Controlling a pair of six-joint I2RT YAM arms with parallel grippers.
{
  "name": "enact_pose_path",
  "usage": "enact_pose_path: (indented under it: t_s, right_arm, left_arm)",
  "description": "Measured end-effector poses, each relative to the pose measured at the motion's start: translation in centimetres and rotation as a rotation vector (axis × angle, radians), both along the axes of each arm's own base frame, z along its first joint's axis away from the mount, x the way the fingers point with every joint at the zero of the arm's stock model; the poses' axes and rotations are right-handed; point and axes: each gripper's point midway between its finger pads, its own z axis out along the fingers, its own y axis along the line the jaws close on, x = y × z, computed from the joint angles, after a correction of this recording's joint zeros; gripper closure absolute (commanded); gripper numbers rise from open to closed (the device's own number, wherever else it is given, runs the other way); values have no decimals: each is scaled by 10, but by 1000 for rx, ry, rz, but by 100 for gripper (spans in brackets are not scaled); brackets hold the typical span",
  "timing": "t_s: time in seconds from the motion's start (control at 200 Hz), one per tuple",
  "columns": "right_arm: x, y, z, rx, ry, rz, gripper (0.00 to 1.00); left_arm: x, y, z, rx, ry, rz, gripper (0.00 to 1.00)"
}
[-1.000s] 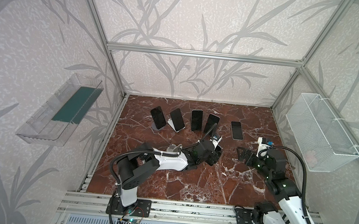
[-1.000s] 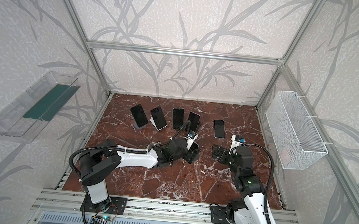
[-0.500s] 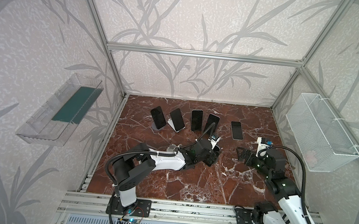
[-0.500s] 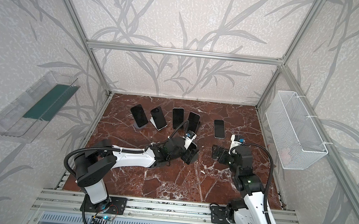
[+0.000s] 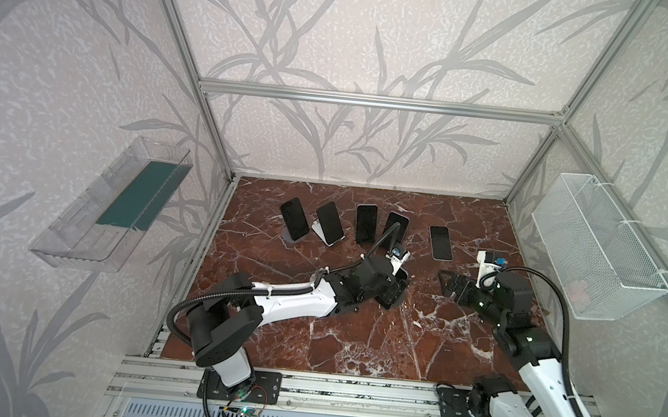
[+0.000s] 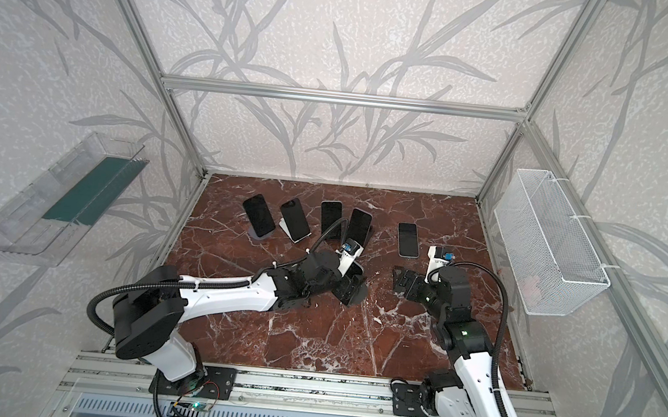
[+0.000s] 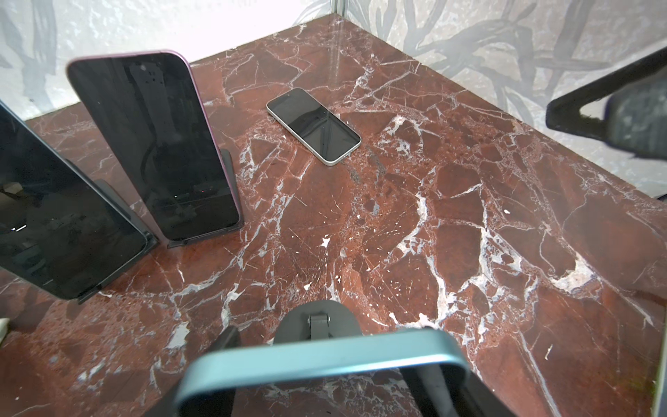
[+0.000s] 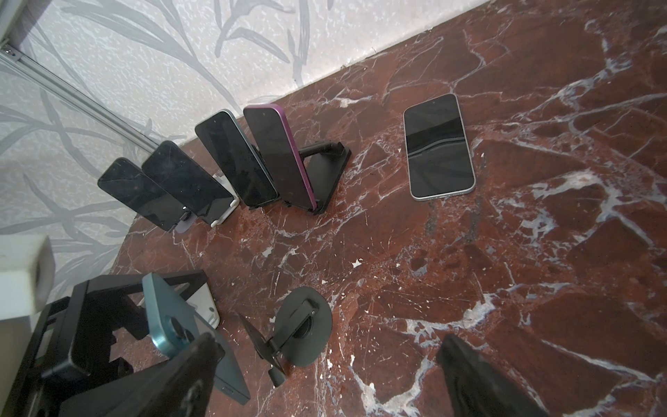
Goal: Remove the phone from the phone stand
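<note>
Red marble tabletop (image 5: 352, 345) inside leaf-patterned walls. The left gripper (image 5: 396, 284) is clamped on the teal phone (image 8: 169, 317) — held tilted just beside the round black stand (image 8: 306, 325), off its cradle. The right gripper (image 5: 452, 285) hangs near the stand, jaws spread wide and empty. Beyond the stand a silver-edged phone (image 5: 441, 242) lies flat — near it, a row of propped phones (image 5: 365, 223).
</note>
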Motion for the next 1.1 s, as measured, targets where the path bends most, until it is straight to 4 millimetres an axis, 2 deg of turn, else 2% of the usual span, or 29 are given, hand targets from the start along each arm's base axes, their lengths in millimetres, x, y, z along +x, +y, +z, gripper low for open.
enact_pose_path:
  t_s: [0.125, 0.195, 0.27, 0.305, 0.4, 0.44, 0.55, 0.67, 0.74, 0.85, 0.99, 1.1]
  right_arm:
    - [6, 0, 38, 17, -40, -14, 4]
    - [14, 1, 75, 29, -90, -19, 4]
    - [21, -2, 109, 38, -141, -36, 5]
    - [23, -5, 124, 40, -163, -51, 5]
    - [23, -17, 167, 38, -225, -112, 6]
    - [21, -20, 183, 36, -249, -130, 6]
    - [11, -32, 223, 31, -333, -185, 6]
    - [0, -43, 245, 12, -386, -232, 5]
    - [-5, -48, 248, 0, -393, -254, 5]
    - [-9, -54, 245, -19, -378, -278, 5]
    - [-14, -56, 243, -25, -367, -285, 5]
    - [-20, -57, 241, -24, -370, -284, 5]
  left_arm:
    - [-3, -9, 29, -27, 8, 24, 61]
    - [-5, -19, 50, -55, -1, 30, 64]
    - [-12, -32, 82, -96, -24, 40, 64]
    - [-17, -38, 94, -114, -29, 47, 68]
    - [-27, -56, 116, -157, -33, 74, 70]
    - [-31, -62, 117, -162, -30, 83, 71]
    - [-41, -79, 104, -144, -7, 112, 73]
    - [-47, -102, 62, -94, 51, 159, 76]
    - [-46, -114, 37, -62, 100, 200, 80]
    - [-39, -132, 12, -49, 166, 271, 82]
    - [-32, -146, -2, -55, 218, 346, 87]
    - [-23, -162, 1, -80, 236, 396, 89]
